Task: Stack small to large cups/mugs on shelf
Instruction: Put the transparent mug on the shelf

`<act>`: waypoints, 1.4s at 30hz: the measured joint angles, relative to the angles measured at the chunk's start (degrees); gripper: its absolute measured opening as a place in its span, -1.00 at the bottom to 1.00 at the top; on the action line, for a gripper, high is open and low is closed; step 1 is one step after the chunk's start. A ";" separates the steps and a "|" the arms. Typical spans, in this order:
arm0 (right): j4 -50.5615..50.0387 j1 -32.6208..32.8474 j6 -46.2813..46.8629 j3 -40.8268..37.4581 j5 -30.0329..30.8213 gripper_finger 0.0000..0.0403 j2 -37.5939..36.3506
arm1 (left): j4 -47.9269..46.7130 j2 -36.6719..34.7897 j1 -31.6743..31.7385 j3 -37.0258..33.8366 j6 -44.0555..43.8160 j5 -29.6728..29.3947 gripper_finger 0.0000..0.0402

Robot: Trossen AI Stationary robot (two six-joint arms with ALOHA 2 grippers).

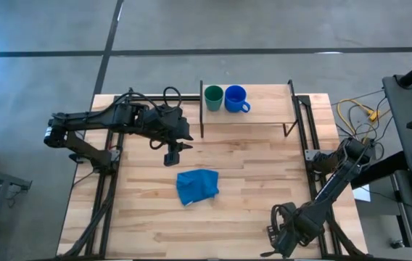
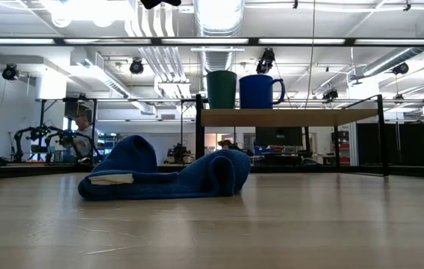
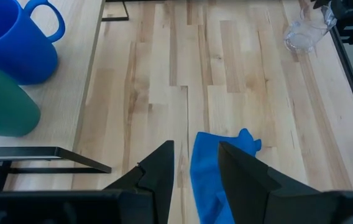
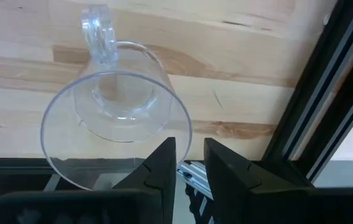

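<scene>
Low view doesn't show right gripper [image 4: 190, 163] clamping clear glass [image 4: 117, 118]; left gripper [image 3: 196, 167] open.

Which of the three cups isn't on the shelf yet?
The clear glass mug, down by the right end effector. The dark green handleless cup and blue handled mug already stand on the light wood shelf.

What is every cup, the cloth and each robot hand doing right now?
green cup: upright on the shelf, beside the blue mug.
blue mug: upright on the shelf.
clear glass mug: off the shelf, rim between the right gripper's fingers.
blue cloth: crumpled on the table.
left gripper: open, empty, above the cloth.
</scene>
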 joint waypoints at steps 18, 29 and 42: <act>-0.16 -0.06 -1.52 -0.72 3.68 -0.66 0.00 | 0.02 0.00 -0.01 -0.15 0.00 -0.02 -0.45; -0.36 -0.09 -4.04 -0.94 3.91 -0.89 2.34 | 0.10 0.00 -0.01 -2.20 -0.02 -0.04 -0.45; -10.01 -0.65 -32.91 0.88 12.70 -0.96 1.16 | 0.12 0.00 0.00 -2.99 -0.02 -0.06 -0.45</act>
